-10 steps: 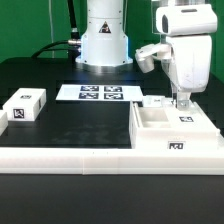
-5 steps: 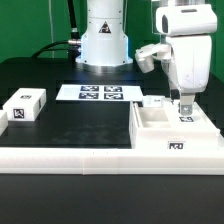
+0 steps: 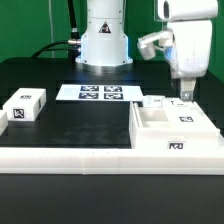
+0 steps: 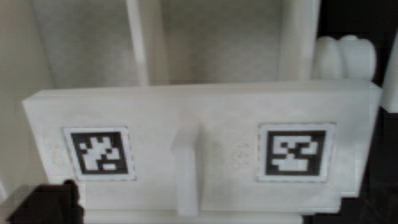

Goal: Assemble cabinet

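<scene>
The cabinet (image 3: 175, 128), a large white box with compartments and tag markers, lies at the exterior view's right, near the table's front edge. My gripper (image 3: 186, 94) hangs just above its far right part, fingers pointing down, clear of it. In the wrist view the cabinet's white face with two tags (image 4: 199, 150) fills the picture. My gripper (image 4: 210, 206) is open there, with a dark fingertip (image 4: 36, 205) at each side of the face and nothing held between them.
A small white tagged block (image 3: 25, 105) lies at the exterior view's left. The marker board (image 3: 100, 93) lies in front of the robot base (image 3: 105, 40). Small white parts (image 3: 155, 101) sit by the cabinet's far edge.
My gripper has risen off the cabinet. The cabinet and the small block have not moved.
</scene>
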Robot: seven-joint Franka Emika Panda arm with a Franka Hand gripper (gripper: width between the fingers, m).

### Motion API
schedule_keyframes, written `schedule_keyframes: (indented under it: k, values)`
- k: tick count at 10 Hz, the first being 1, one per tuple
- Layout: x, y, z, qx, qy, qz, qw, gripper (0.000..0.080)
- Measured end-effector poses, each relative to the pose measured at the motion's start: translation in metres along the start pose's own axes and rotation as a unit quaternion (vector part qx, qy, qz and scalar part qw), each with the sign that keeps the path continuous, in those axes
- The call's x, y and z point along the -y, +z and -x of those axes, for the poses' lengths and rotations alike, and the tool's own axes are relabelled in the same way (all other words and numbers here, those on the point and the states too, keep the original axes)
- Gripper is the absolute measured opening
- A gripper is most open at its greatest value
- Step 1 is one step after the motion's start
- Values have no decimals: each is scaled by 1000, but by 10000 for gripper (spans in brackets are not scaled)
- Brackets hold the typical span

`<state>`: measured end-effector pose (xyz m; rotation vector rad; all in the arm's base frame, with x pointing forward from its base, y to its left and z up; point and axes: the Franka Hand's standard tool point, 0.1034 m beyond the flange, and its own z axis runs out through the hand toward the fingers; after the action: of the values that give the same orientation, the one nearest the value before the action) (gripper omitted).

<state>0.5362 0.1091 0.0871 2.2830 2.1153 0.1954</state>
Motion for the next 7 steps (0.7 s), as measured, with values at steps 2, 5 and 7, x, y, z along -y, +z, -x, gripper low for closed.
schedule_keyframes:
  k: [2, 5, 7]
  values:
    - [17, -9, 4, 7, -1, -3, 1000, 797]
    - [17, -7, 6, 7, 1, -4, 1000, 797]
    - [18, -7, 6, 7, 1, -4, 1000, 797]
